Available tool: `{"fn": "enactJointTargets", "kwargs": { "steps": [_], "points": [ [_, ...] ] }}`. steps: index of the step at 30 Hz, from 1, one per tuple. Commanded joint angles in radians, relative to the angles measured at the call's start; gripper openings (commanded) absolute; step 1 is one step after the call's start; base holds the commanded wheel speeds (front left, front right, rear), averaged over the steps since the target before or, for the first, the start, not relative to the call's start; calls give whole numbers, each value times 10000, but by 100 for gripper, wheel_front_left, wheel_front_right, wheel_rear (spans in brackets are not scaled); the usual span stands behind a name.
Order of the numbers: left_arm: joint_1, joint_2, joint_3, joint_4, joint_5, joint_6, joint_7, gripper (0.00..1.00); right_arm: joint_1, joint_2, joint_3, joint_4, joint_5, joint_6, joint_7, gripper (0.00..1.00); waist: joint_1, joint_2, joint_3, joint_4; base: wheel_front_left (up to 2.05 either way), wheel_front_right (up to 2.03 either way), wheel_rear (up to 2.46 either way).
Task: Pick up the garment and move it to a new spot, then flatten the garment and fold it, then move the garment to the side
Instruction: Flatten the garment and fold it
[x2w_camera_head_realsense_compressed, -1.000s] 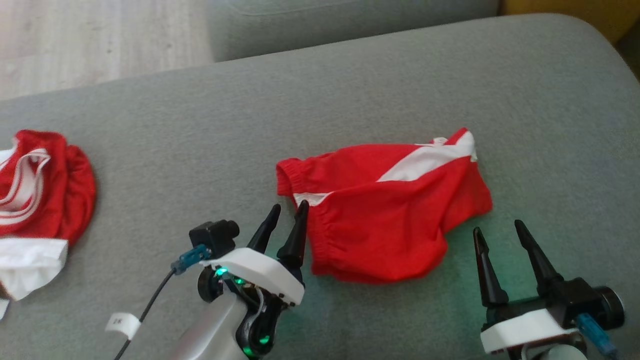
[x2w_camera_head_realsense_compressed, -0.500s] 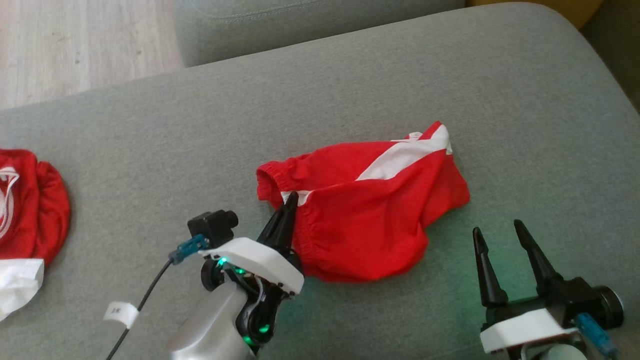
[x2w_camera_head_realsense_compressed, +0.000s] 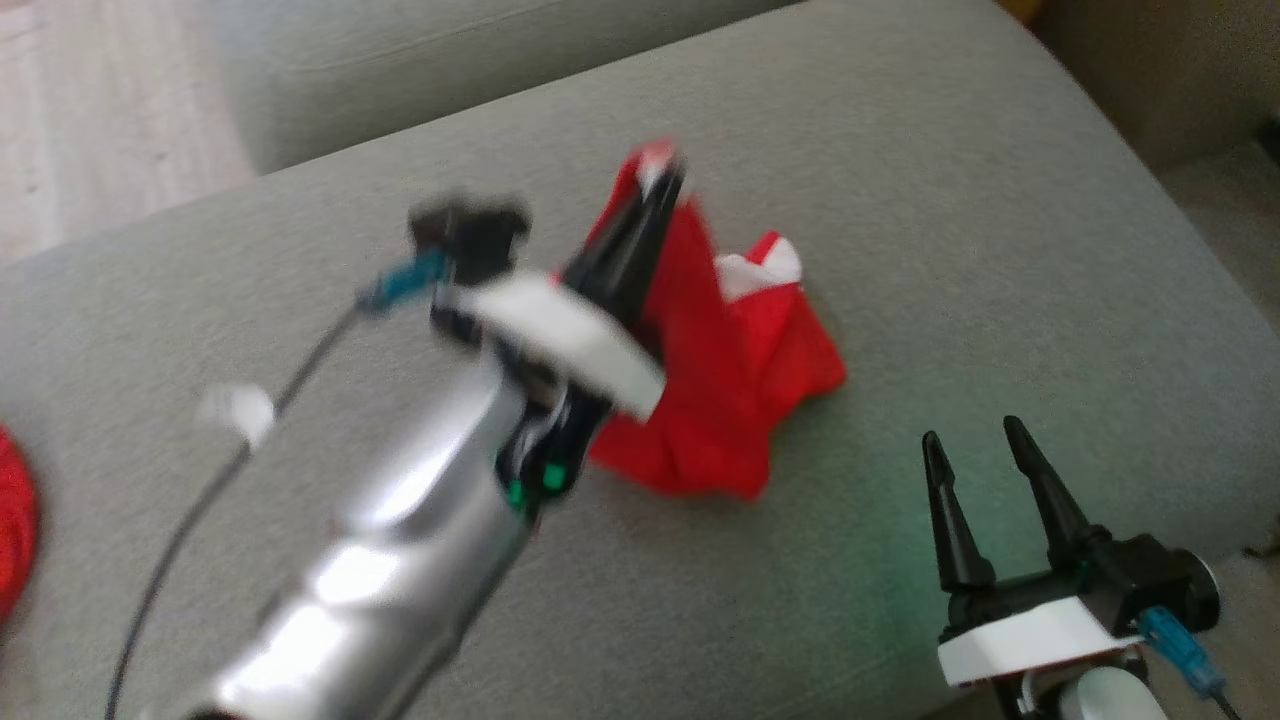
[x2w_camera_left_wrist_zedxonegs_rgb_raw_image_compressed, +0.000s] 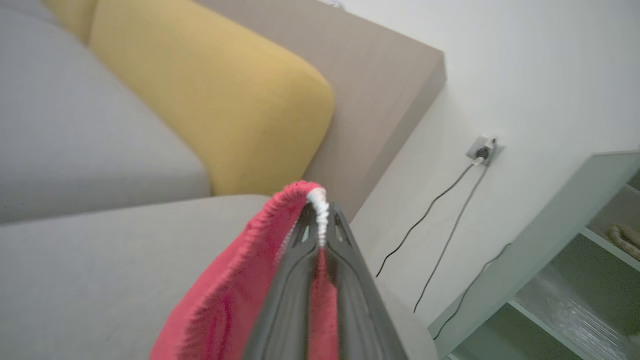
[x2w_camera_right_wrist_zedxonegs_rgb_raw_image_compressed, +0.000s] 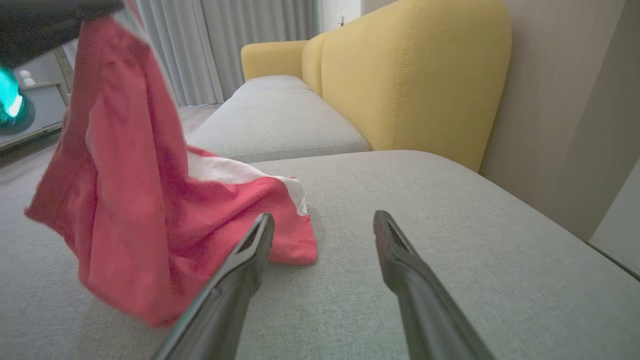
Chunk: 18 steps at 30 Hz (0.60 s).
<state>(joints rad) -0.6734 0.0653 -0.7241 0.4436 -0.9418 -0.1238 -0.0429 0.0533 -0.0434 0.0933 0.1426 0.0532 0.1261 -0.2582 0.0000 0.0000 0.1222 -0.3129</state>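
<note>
The garment (x2w_camera_head_realsense_compressed: 735, 370) is a pair of red shorts with white stripes. My left gripper (x2w_camera_head_realsense_compressed: 660, 180) is shut on its elastic waistband and holds it up above the grey cushion (x2w_camera_head_realsense_compressed: 960, 230), blurred with motion. In the left wrist view the red hem and white trim (x2w_camera_left_wrist_zedxonegs_rgb_raw_image_compressed: 319, 210) sit pinched between the fingertips (x2w_camera_left_wrist_zedxonegs_rgb_raw_image_compressed: 320, 220). The lower part of the garment (x2w_camera_right_wrist_zedxonegs_rgb_raw_image_compressed: 150, 210) still rests on the cushion. My right gripper (x2w_camera_head_realsense_compressed: 975, 450) stands open at the lower right, just right of the cloth, with nothing between its fingers (x2w_camera_right_wrist_zedxonegs_rgb_raw_image_compressed: 240, 265).
Another red cloth (x2w_camera_head_realsense_compressed: 15, 520) lies at the far left edge of the cushion. Yellow backrests (x2w_camera_right_wrist_zedxonegs_rgb_raw_image_compressed: 415, 75) rise behind the seat. A wall with a socket and cables (x2w_camera_left_wrist_zedxonegs_rgb_raw_image_compressed: 480, 150) and a pale shelf unit (x2w_camera_left_wrist_zedxonegs_rgb_raw_image_compressed: 575, 250) stand past the sofa's end.
My left gripper has shut on the garment's waistband and lifted it up and away, bunching the cloth. The head camera has shifted. The right gripper has moved a little.
</note>
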Motion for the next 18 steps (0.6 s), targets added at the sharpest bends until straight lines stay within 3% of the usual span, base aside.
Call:
{"fn": "enactJointTargets", "kwargs": {
  "steps": [1,10,15,18],
  "points": [
    [-1301,1,168,-486,128,-51,44,0,-259,-68,352,-347,145,46,-36,100,0,0,29,-442,0,0,0],
    [-4655,-144,-144,-839,-427,-66,-816,0,-282,-68,463,-421,410,46,-36,100,0,0,30,-607,0,0,0],
    [-4323,233,-630,-1011,-614,-67,-916,0,-226,-68,335,-491,399,46,-36,100,0,0,21,-220,0,0,0],
    [-3161,973,-985,-1157,-735,-67,-1018,0,-165,-68,203,-554,331,46,-36,100,0,0,118,275,0,0,0]
  ]
}}
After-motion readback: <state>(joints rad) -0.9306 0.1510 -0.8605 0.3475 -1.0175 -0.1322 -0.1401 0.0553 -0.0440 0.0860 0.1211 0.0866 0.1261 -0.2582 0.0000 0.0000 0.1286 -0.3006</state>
